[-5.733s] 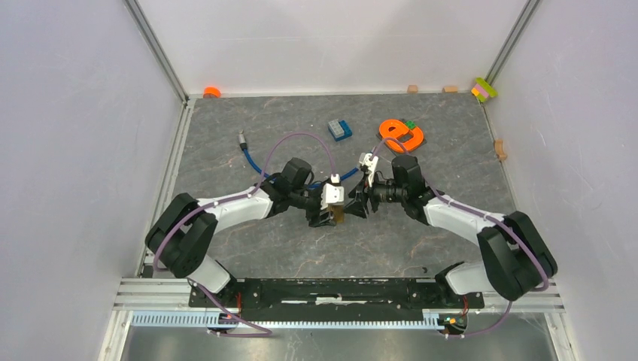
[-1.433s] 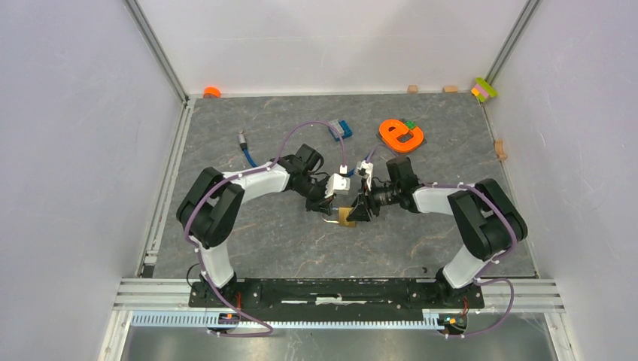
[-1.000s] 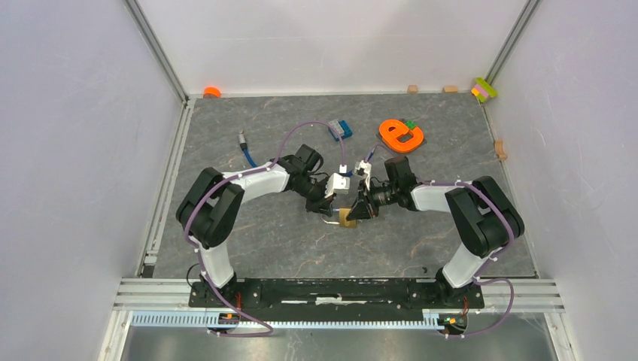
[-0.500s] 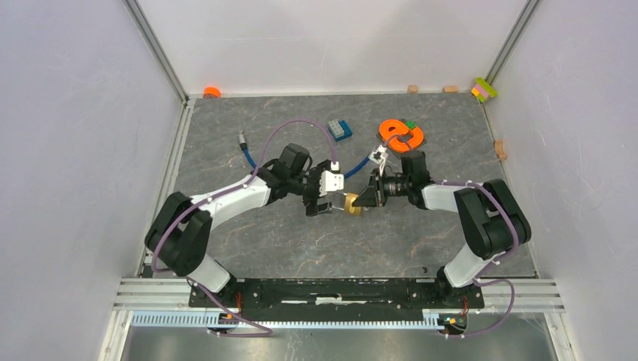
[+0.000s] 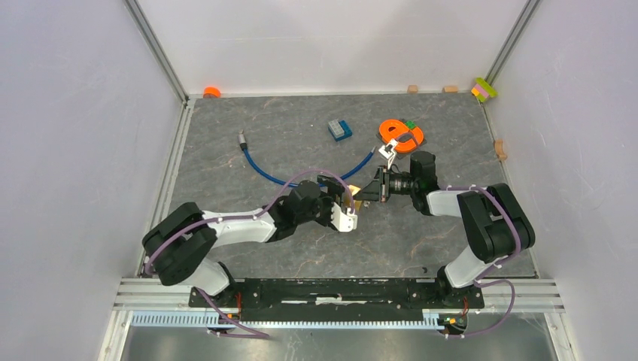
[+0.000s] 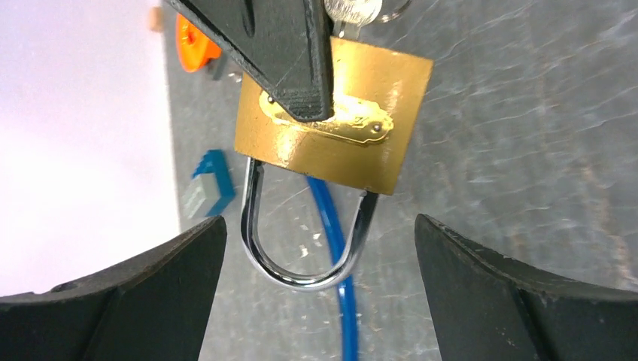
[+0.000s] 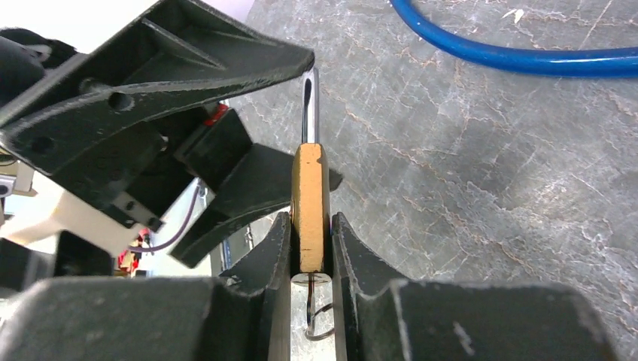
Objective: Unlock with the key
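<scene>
Since the right hand (image 7: pixel 310 224) is clenched on its flat faces, the brass rectangular padlock (image 6: pixel 335 124) is held near the middle of the grey stone-patterned table (image 5: pixel 248 128), apparently lifted off it. Its steel shackle (image 6: pixel 301 274) is turned toward the left hand (image 6: pixel 320 226). Left hand: released, fingers wide apart, grasping nothing. The pose is judged to steady the body so the key can be turned. Silver key (image 6: pixel 353 9): one, at the keyway end, apparently inserted, ring attached. Both shackle legs look seated, so the lock is judged not yet sprung. Padlock: one. Blue cable (image 5: pixel 263 169): one. Blue toy block (image 5: pixel 340 129): one. Orange e-shaped piece (image 5: pixel 402 135): one. Orange cap (image 5: pixel 211 92): one. Tan wooden cubes (image 5: pixel 412 89): three. Multicoloured brick stack (image 5: pixel 485 89): one.
</scene>
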You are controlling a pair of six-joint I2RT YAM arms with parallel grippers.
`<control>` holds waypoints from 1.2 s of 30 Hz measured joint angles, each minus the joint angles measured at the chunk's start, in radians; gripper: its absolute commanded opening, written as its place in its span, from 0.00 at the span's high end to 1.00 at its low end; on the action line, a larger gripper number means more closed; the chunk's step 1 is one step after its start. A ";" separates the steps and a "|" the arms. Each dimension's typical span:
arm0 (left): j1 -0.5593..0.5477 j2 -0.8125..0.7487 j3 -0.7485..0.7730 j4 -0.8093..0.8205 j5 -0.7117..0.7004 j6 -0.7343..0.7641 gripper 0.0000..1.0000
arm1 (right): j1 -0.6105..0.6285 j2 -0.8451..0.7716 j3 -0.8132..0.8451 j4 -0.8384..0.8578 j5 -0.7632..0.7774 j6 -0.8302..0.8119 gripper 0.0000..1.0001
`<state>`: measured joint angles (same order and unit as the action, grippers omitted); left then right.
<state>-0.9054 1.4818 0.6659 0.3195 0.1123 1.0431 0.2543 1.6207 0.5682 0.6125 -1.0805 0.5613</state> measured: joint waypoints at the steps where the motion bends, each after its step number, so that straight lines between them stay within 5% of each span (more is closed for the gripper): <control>1: -0.007 0.010 -0.017 0.047 -0.030 0.024 0.00 | 0.000 0.000 -0.002 0.009 -0.003 0.010 1.00; 9: -0.039 0.127 -0.071 0.341 -0.188 0.196 0.11 | 0.000 0.000 -0.003 0.014 -0.019 0.008 1.00; 20: -0.036 0.100 -0.102 0.393 -0.166 0.200 0.31 | -0.011 0.000 0.000 -0.051 -0.017 -0.073 1.00; 27: 0.025 0.000 -0.076 0.241 -0.049 0.103 0.34 | -0.012 0.000 0.002 -0.088 -0.019 -0.116 1.00; 36: 0.111 -0.005 0.199 -0.176 0.155 -0.110 0.35 | -0.007 -0.023 0.021 -0.186 -0.027 -0.225 1.00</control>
<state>-0.7940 1.4769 0.8646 0.1432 0.2676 0.9333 0.2470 1.5982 0.5888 0.4267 -1.1072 0.3367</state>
